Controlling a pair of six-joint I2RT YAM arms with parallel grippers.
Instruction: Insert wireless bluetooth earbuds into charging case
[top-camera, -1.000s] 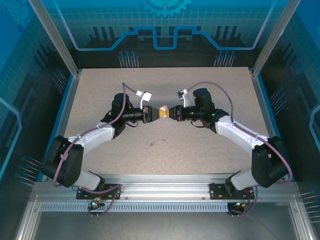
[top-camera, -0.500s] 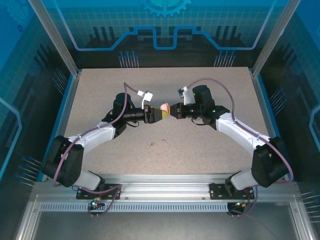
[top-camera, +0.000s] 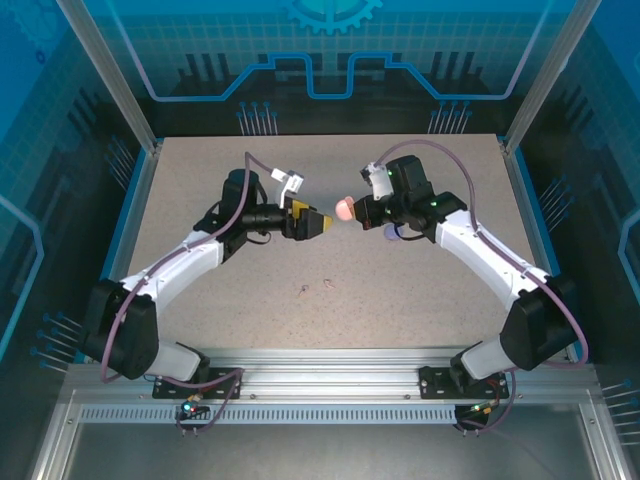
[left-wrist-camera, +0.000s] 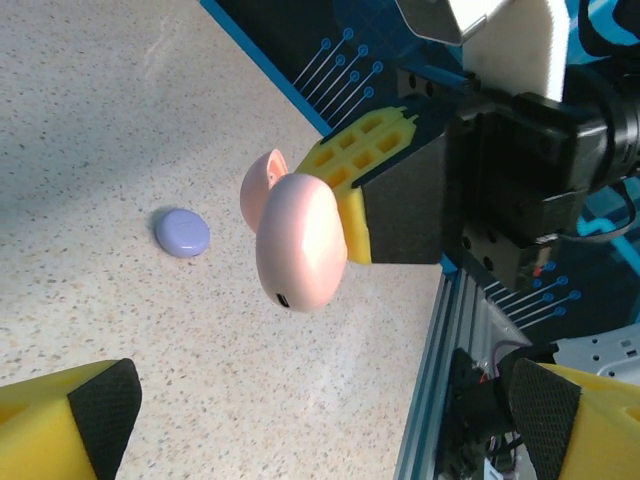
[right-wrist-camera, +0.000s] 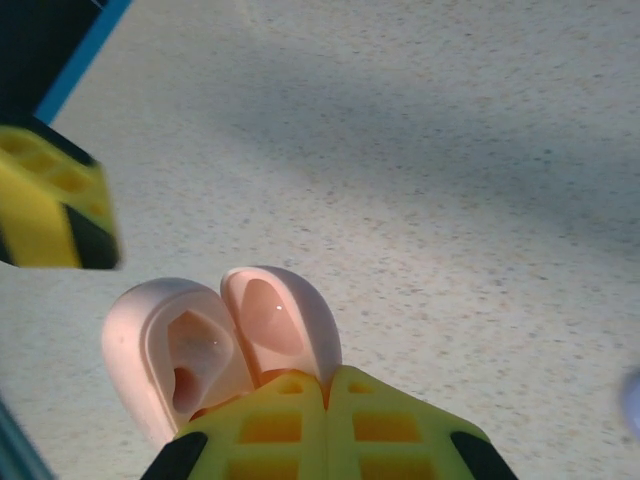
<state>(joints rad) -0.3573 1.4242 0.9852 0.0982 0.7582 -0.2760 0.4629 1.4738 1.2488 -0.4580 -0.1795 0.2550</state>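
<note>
Above the middle of the speckled surface (top-camera: 420, 300), the two arms no longer meet: a second ago both pincers touched the pink charging case (top-camera: 344, 209), and now the left pincer (top-camera: 320, 222) has let go, its jaws stand wide apart, and it has drawn back with a clear gap between it and the case. The right pincer (top-camera: 354, 212) stays clenched on the case and has carried it a little higher and toward the far side. From the right wrist the case (right-wrist-camera: 220, 340) shows its lid open, with both hollow halves facing the camera. Nearer to the arm bases, two tiny earbuds (top-camera: 303, 291) (top-camera: 330, 284) lie on the surface, well apart from the case, where they lay before. A closed lavender case (left-wrist-camera: 182, 232) rests on the surface to the right of the pink one, and from above the right arm partly hides it.
</note>
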